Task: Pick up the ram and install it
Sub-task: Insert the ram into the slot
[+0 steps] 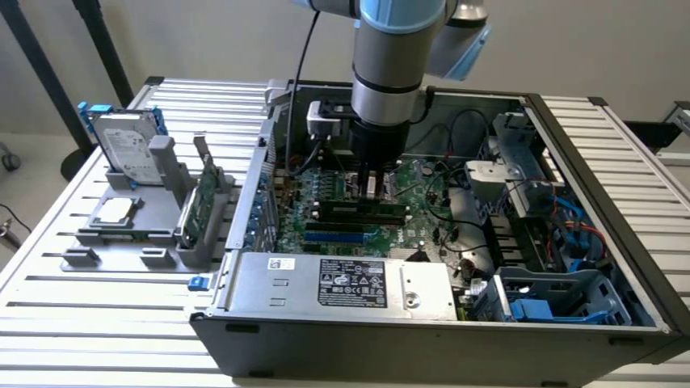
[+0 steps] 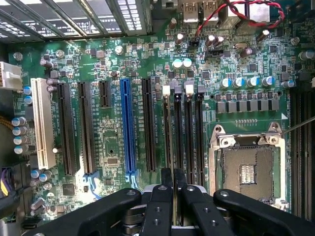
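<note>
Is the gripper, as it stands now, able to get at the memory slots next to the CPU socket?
Probably yes. The gripper hangs inside the open case, right over the slots, and nothing seems to cross them.

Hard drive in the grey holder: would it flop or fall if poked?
Likely stiff and heavyish: the hard drive looks like a metal slab. It stands on edge in the grey holder; a poke might tip it.

Your exterior view looks down at an angle from the front on the open case (image 1: 603, 242). Your wrist view faces straight down, close over the motherboard (image 2: 113, 147); both views share that board.
</note>
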Available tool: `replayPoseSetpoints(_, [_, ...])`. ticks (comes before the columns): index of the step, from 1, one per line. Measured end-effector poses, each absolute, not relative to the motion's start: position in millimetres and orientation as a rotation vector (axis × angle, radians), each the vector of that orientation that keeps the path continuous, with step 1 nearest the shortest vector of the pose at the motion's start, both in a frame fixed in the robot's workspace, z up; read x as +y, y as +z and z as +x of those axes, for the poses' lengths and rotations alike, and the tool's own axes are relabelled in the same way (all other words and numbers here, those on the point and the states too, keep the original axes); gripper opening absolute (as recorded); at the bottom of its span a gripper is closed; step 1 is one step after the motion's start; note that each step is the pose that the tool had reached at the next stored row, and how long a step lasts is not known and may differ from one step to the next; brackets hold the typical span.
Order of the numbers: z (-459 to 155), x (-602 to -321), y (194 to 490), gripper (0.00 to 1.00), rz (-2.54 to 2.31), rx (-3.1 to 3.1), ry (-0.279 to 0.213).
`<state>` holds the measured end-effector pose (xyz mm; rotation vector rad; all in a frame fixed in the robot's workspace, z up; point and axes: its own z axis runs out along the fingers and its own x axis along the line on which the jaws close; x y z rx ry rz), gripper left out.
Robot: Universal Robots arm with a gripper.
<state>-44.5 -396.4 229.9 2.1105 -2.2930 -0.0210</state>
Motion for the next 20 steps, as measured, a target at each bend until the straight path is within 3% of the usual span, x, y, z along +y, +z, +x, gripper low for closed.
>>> replayPoseSetpoints(20, [-43.8, -396.0, 225.6, 0.14, 2.104, -2.297, -0.019])
